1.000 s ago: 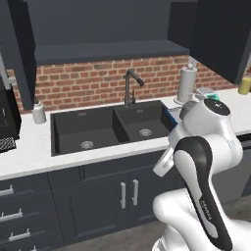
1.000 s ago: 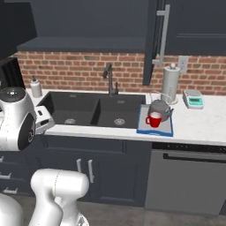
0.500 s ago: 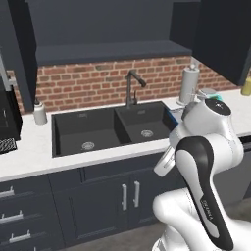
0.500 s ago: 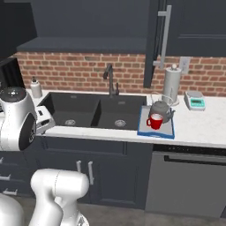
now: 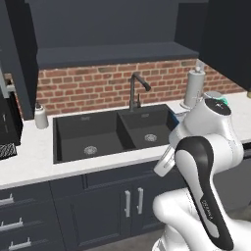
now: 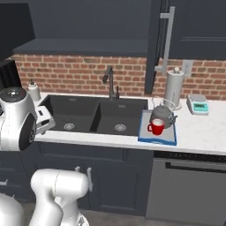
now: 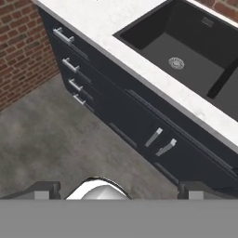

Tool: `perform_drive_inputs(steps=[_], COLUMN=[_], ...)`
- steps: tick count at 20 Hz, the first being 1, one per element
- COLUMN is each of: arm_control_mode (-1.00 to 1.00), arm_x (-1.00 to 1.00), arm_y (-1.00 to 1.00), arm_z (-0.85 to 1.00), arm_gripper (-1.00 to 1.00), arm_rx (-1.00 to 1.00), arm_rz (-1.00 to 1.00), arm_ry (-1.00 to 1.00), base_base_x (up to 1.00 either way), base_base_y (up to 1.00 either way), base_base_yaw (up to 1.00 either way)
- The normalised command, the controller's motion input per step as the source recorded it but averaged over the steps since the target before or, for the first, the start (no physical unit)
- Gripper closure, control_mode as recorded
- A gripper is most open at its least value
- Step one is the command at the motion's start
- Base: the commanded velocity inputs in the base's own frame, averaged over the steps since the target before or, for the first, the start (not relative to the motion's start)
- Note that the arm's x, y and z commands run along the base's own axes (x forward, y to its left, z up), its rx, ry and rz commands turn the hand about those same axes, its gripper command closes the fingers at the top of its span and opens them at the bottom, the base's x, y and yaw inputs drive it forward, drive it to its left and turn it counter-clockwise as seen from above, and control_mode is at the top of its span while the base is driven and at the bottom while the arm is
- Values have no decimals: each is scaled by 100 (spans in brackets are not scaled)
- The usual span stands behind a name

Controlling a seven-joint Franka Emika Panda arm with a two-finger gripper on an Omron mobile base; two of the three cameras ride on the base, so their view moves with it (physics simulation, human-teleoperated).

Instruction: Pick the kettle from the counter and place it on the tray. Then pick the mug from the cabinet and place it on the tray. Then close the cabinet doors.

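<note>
A: Where is the gripper, and how do its jaws stand?

B: In the hand view the two dark finger tips rise at opposite sides of the bottom edge, spread as wide as they go. Nothing lies between them and nothing touches them; the gripper holds nothing.

A: What lies ahead of the gripper?

B: It looks down on grey floor. Beyond the tips run the dark lower drawers with silver handles and the cupboard doors. Farther on comes the edge of the white counter, with the black sink set into it.

A: Where are the task's things relative to the gripper?

B: All well apart from it. In the right base view the tray lies on the counter just right of the sink, far to the right of the arm. The red mug stands on the tray, at its front. The kettle sits just behind the mug, also on the tray.

A: And the cabinet?

B: The cabinet is above the counter, high over the arm. Its doors stand open: one door, with a long silver bar handle, is seen edge-on above the tray.

A: Anything else near the tray?

B: A paper-towel roll stands behind it. A small scale rests farther right.
</note>
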Motion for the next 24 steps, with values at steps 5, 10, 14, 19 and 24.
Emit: perform_drive_inputs(steps=[5, 10, 14, 19, 24], arm_control_mode=[100, 100, 100, 100, 100], arm_x=[0, 0, 0, 0, 0], arm_y=[0, 0, 0, 0, 0], arm_z=[0, 0, 0, 0, 0], arm_gripper=[-100, -100, -100, -100, -100], arm_rx=[0, 0, 0, 0, 0], arm_rz=[0, 0, 0, 0, 0], arm_ry=[0, 0, 0, 0, 0], base_base_x=[34, 33, 34, 29, 22], base_base_y=[0, 0, 0, 0, 0], base_base_yaw=[9, 11, 11, 9, 6])
